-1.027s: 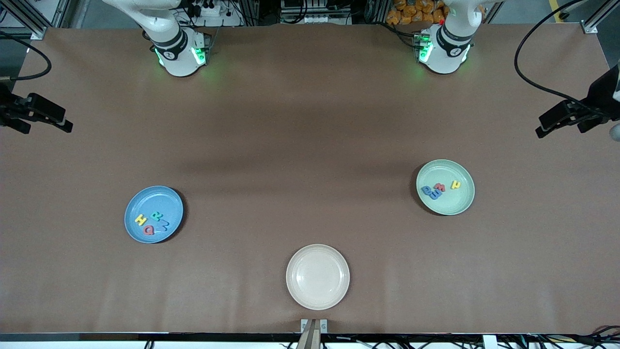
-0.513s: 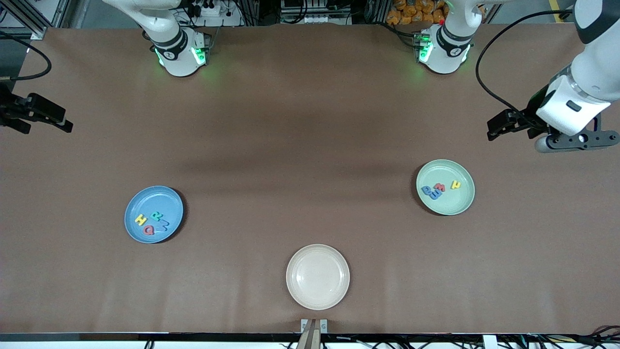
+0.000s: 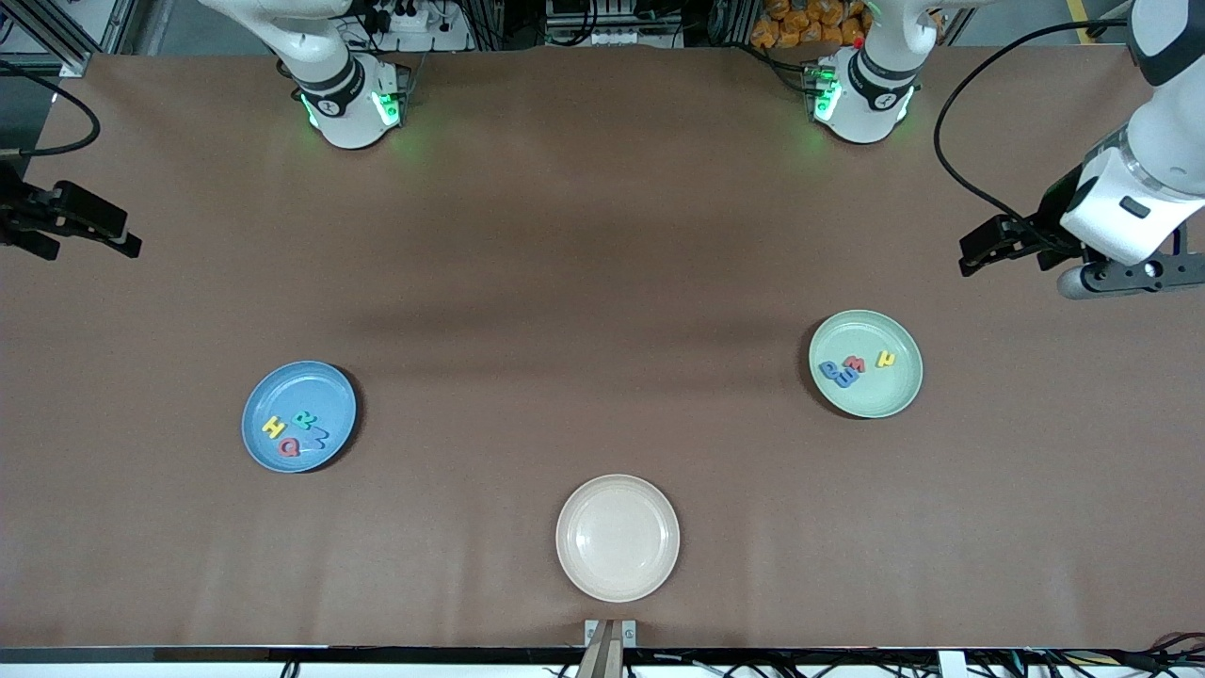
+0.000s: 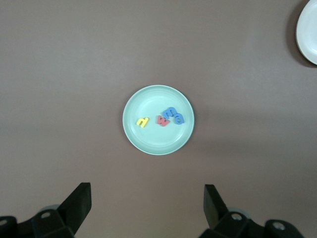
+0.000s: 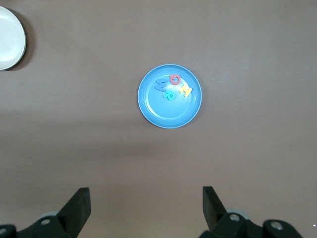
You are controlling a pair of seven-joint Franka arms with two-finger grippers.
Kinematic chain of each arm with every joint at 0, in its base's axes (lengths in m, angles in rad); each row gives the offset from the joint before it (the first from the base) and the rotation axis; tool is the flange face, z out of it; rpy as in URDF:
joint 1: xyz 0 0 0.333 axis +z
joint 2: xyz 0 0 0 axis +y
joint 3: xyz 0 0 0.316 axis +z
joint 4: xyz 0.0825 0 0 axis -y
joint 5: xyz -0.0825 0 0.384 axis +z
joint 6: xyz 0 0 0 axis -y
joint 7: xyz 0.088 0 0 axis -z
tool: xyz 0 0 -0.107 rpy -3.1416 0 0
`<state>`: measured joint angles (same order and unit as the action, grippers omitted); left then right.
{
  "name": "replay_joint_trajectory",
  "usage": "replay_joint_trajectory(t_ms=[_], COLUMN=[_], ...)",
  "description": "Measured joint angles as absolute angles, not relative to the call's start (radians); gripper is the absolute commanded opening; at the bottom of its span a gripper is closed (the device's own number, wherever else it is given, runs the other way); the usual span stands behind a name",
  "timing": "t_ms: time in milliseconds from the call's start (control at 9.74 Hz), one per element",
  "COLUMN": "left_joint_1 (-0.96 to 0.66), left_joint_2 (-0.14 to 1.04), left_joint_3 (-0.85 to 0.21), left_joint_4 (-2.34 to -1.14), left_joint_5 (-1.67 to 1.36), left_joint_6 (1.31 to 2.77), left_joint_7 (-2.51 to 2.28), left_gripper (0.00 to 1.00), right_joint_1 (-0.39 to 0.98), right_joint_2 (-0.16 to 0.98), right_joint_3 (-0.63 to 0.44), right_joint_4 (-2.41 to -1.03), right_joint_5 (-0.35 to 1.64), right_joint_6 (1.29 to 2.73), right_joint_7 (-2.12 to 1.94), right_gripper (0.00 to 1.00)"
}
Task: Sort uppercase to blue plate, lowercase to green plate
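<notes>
Both grippers, left gripper and right gripper, gape high over table edges.

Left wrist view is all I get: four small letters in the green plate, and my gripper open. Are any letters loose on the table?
Observer: None. In the front view no letter lies outside a plate, and the cream plate holds nothing.
Operator: And the capitals?
Observer: All four lie in the blue plate: yellow H, red Q, teal R, blue N.
Operator: Where is the right gripper?
Observer: The right gripper is up over the table at the right arm's end, open and holding nothing.
</notes>
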<state>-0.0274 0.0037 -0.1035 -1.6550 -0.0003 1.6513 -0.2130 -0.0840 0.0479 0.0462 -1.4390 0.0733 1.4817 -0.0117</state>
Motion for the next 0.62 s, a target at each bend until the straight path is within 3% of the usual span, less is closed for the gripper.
replay_joint_trajectory(t_ms=[616], left_joint_1=[-0.039], left_joint_2=[-0.019], left_joint_3=[-0.073], left_joint_4=[-1.655], left_joint_5=[0.015], left_joint_6=[1.645], left_joint_7=[-0.082], left_gripper=[1.00], right_joint_1=[-0.084], right_joint_2=[0.048], right_joint_3=[0.046], right_joint_4=[-1.439], right_joint_5=[0.073], right_joint_6=[1.482], right_joint_7=[-0.012], right_gripper=[1.00])
